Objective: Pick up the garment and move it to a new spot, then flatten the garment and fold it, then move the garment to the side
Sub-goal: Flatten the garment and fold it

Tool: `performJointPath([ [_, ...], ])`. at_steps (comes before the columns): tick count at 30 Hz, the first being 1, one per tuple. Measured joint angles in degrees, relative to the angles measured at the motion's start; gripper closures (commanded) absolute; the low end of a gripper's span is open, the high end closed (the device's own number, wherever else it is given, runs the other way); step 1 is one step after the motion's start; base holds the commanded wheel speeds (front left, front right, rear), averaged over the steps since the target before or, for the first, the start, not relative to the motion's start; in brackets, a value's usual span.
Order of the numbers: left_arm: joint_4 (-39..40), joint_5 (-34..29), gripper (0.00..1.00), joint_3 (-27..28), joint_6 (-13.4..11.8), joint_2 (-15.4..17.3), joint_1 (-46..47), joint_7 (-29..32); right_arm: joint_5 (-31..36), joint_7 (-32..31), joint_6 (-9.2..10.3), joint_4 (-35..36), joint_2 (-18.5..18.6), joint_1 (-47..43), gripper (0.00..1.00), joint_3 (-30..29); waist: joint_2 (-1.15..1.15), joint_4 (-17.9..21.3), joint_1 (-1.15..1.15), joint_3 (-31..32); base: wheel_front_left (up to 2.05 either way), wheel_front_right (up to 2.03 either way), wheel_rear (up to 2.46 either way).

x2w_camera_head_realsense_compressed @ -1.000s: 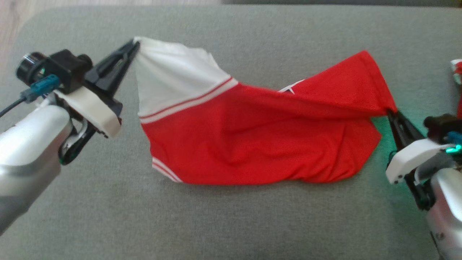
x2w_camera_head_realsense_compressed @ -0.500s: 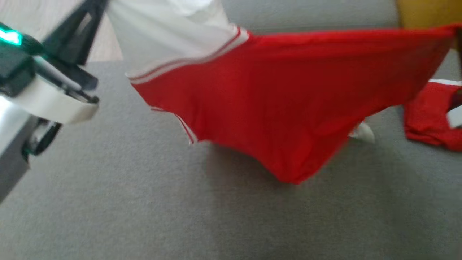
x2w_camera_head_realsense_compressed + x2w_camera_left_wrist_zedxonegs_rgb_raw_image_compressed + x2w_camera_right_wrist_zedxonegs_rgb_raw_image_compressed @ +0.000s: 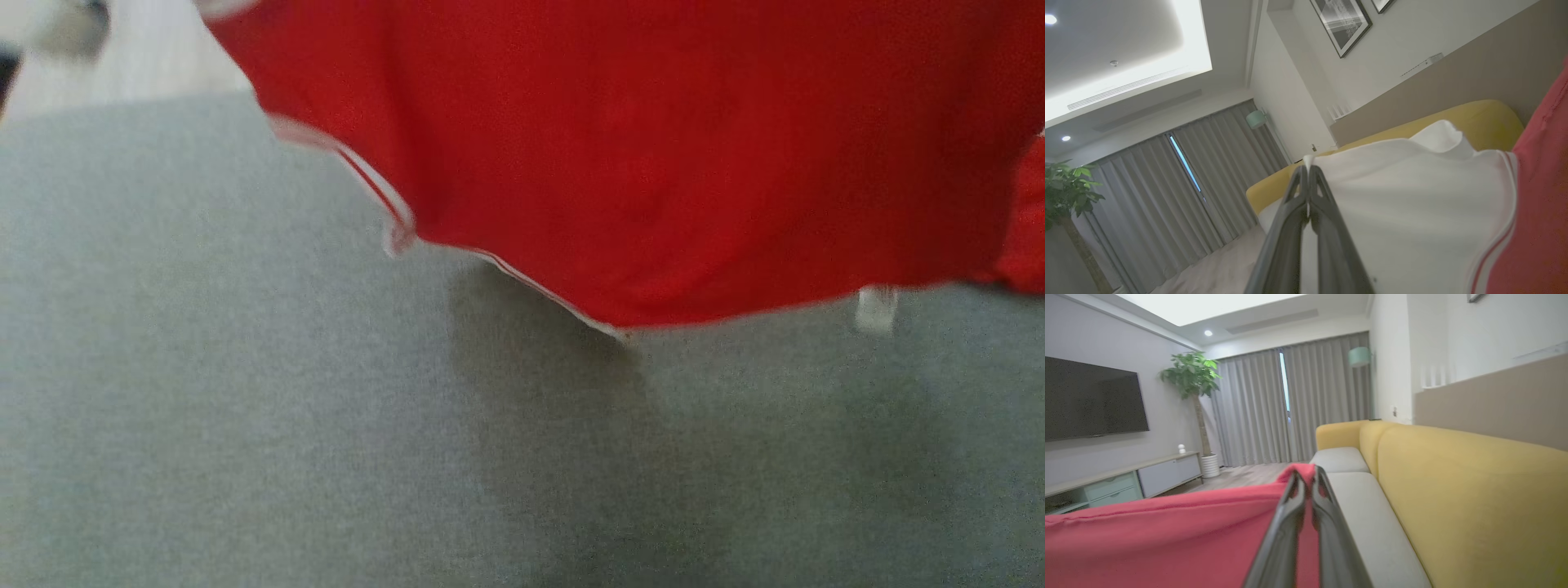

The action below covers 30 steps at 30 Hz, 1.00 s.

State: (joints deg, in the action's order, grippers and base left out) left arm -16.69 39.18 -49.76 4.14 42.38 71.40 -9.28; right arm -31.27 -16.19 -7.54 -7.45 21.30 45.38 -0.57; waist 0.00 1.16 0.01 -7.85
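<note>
Matt red cloth garment (image 3: 653, 163)

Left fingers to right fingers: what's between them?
The garment: white end pinched in left fingers (left wrist view), red end in right fingers (right wrist view).

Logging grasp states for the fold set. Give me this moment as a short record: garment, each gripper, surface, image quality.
garment: red with a white section and white striped trim; lifted and spread between both arms, lower hem apparently off the cushion
left gripper: shut on the edge of the white section
right gripper: shut on a red corner
surface: grey seat cushion, garment's shadow falling on it
backdrop: yellow sofa back
image quality: head view motion-blurred, wrist views sharp
</note>
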Motion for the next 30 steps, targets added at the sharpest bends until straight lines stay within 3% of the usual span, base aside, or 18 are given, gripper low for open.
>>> performJointPath([
  [5, -11.7, -4.1, 1.00, 0.0, 0.7, -6.7, 10.7, -2.2, 2.2, 6.1, 0.00, -10.8, -3.3, 10.4, 1.00, 2.8, 0.00, -0.4, 0.02, -5.7, 0.00, 0.00, 0.00],
  [9, -19.3, -8.1, 1.00, 1.7, -0.8, -10.6, 19.4, -4.8, 4.6, 13.5, 0.00, -18.8, -4.5, 18.9, 1.00, 3.5, 0.00, -0.8, 0.02, -9.8, 0.00, 0.00, 0.00],
  [12, -21.2, -11.1, 1.00, 4.1, -2.6, -12.9, 24.6, -5.5, 6.5, 18.3, 0.00, -23.6, -4.4, 25.0, 1.00, 3.2, 0.00, -1.5, 0.01, -12.3, 0.00, 0.00, 0.00],
  [15, -18.0, -12.4, 1.00, 8.3, -2.4, -14.2, 26.1, -5.7, 7.9, 21.9, 0.00, -27.4, -4.1, 28.3, 1.00, 3.4, 0.00, -2.6, 0.01, -14.1, 0.00, 0.00, 0.00],
  [19, -13.2, -14.0, 1.00, 10.7, -0.1, -14.5, 19.8, -5.7, 8.7, 24.0, 0.00, -32.7, -2.8, 27.4, 1.00, 4.9, 0.00, -4.7, 0.00, -15.4, 0.00, 0.00, 0.00],
  [24, -8.7, -14.5, 1.00, 12.1, 1.0, -14.5, 6.0, -5.7, 8.5, 25.4, 0.00, -37.0, -2.2, 23.0, 1.00, 6.7, 0.00, -6.3, 0.01, -15.6, 0.00, 0.00, 0.00],
  [30, -0.6, -14.3, 1.00, 14.8, 1.5, -13.7, -16.1, -5.7, 4.3, 25.6, 0.00, -41.0, -1.0, 11.3, 1.00, 10.1, 0.00, -6.6, -0.01, -12.3, 0.00, 0.00, 0.00],
])
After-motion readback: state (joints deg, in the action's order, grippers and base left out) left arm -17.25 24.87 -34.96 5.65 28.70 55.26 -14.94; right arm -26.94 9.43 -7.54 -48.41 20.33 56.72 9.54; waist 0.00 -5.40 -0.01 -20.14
